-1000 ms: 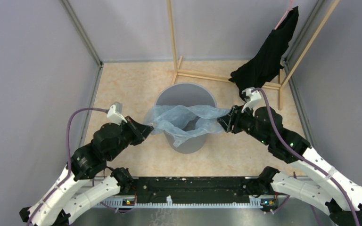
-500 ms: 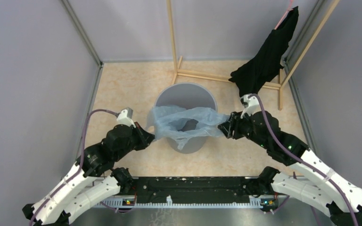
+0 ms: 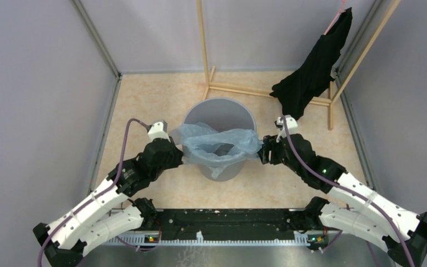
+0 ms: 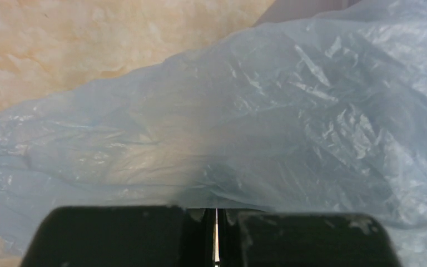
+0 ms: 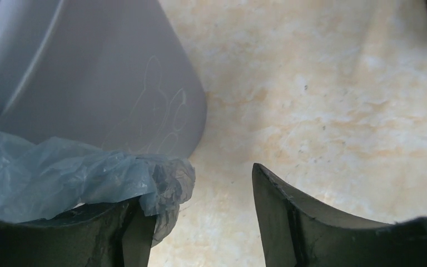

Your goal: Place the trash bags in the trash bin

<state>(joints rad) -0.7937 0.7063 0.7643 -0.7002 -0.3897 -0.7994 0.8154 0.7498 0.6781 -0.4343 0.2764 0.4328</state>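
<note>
1. Both arms came in twd the trash bin (image 3: 220,103) vs 1 s ago; we see the trash bag (image 3: 220,142), stretched wide then, now bunched over the bin mouth.
2. L gripper (image 3: 181,159): fingers together, clamped on the bag's left edge; the wrist cam shows plastic pinched at the tips.
3. R gripper (image 3: 262,151): fingers apart, nothing betw them; the bag edge just lies over 1 finger (image 5: 117,233), beside the bin wall.
4. Bag drapes across the front rim, part hanging outside.
5. Black garment (image 3: 314,67) hangs on wooden frame (image 3: 204,44), back right, well apart.
</note>
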